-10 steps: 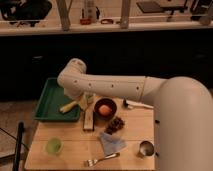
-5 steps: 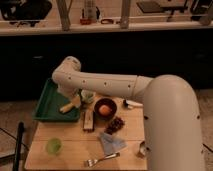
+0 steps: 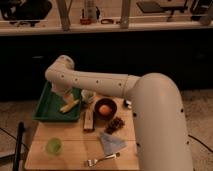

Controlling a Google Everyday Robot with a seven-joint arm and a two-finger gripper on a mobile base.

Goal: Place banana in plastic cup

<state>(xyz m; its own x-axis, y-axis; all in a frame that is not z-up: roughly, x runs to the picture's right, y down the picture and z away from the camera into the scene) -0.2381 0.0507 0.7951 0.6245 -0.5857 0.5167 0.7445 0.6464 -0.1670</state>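
The banana (image 3: 69, 106), small and pale yellow, lies in the right part of the green tray (image 3: 46, 109). My gripper (image 3: 63, 96) hangs at the end of the white arm, above the banana's left end; I cannot tell how far above, or whether it touches it. The plastic cup (image 3: 53, 145) is translucent green. It stands upright near the front left corner of the wooden table (image 3: 75, 152), well in front of the tray.
A white cup (image 3: 88, 96) stands next to the tray, then a dark bowl with an orange (image 3: 105, 108). A tan block (image 3: 88, 120), a dark bunch (image 3: 116, 124), a grey cloth (image 3: 111, 142) and a fork (image 3: 102, 160) lie on the table. My arm covers the table's right side.
My arm has swung left and its end has moved over the tray towards the banana. The banana and the green cup have not moved.
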